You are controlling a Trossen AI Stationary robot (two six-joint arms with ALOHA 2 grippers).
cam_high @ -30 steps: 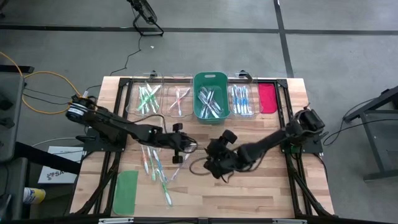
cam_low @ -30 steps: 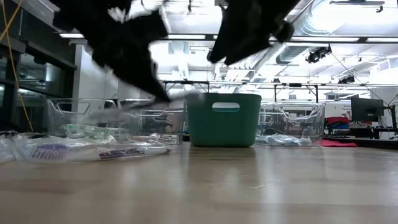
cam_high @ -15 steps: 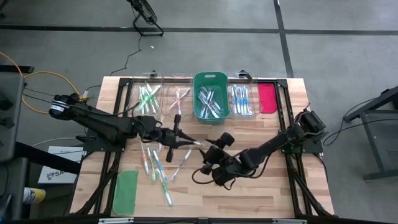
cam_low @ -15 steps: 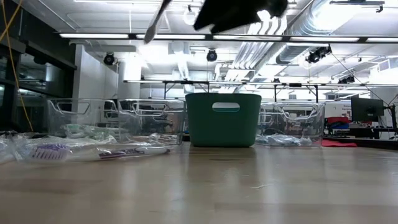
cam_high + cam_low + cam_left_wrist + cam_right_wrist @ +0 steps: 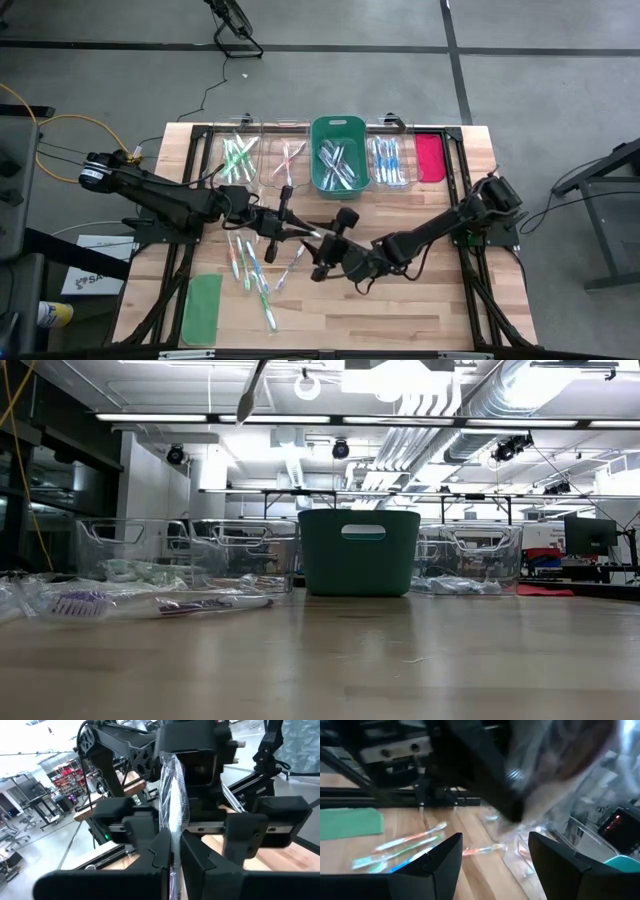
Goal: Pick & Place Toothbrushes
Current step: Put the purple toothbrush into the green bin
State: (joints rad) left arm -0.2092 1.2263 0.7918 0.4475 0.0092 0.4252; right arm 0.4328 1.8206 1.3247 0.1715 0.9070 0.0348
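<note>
Wooden tabletop (image 5: 420, 300) from above: our left claw (image 5: 300, 229) grips a wrapped toothbrush (image 5: 312, 233), our right claw (image 5: 322, 258) open just beside. Left wrist view: wrapped toothbrush (image 5: 172, 805) stands pinched between fingers (image 5: 155, 855). Bare wood lies toward the near edge.

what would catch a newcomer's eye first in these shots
Most striking are the two dark arms meeting mid-table: the left gripper is shut on a wrapped toothbrush, and the open right gripper faces it from close by. Behind them a green bin stands out in the row of clear bins at the table's far edge. Loose toothbrushes lie scattered on the left side.
</note>
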